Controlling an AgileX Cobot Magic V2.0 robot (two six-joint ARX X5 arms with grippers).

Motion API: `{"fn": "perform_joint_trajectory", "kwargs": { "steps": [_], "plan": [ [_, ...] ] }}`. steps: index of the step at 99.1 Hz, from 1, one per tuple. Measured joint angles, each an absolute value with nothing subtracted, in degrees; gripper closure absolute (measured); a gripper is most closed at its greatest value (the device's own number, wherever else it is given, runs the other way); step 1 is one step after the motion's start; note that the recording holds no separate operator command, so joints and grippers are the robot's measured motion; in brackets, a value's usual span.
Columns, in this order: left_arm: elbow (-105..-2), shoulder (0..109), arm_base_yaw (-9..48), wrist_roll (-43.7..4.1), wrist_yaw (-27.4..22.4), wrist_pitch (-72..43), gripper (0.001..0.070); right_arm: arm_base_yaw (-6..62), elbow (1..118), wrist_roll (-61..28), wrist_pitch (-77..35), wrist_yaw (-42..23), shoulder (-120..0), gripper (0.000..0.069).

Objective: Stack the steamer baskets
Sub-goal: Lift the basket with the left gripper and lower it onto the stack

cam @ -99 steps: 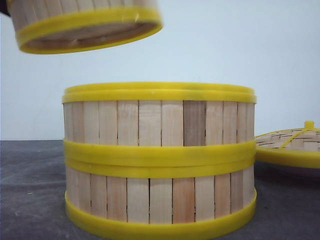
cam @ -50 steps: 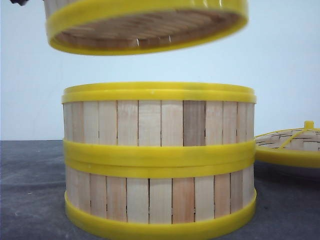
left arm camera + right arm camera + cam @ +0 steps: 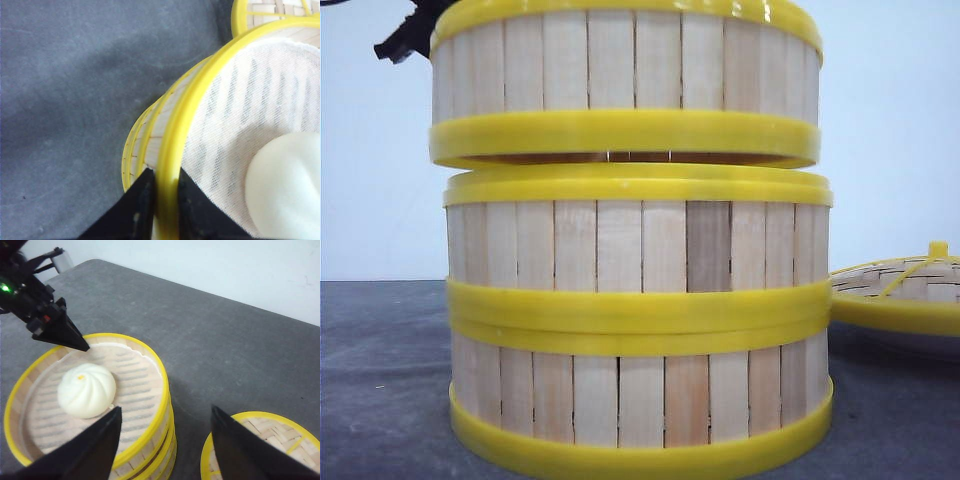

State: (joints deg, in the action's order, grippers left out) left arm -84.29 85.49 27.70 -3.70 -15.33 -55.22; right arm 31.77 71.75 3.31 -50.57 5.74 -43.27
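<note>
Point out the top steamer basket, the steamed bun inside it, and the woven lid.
top steamer basket [image 3: 620, 75]: front view, on its slatted wooden wall.
steamed bun [image 3: 86, 390]: right wrist view, on the pleated crown.
woven lid [image 3: 905, 290]: front view, on the woven dome right of the stack.

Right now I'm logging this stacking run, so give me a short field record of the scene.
top basket: held just above the stack, thin gap showing under its bottom rim
stack: two baskets on the grey table
left gripper: jaws clamped on the top basket's rim
right gripper: jaws open, empty, above the table
bun: inside the top basket
lid: on the table, right of the stack
</note>
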Motion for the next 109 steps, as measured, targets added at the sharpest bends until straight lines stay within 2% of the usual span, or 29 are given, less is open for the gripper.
{"fn": "perform_joint_trajectory", "kwargs": {
  "steps": [109],
  "plan": [
    [-84.29, 88.29, 28.71, -3.62, -15.35, -55.02, 0.0674, 31.77, 71.75, 3.31, -50.57, 4.29, -43.27, 0.0345]
  ]
}}
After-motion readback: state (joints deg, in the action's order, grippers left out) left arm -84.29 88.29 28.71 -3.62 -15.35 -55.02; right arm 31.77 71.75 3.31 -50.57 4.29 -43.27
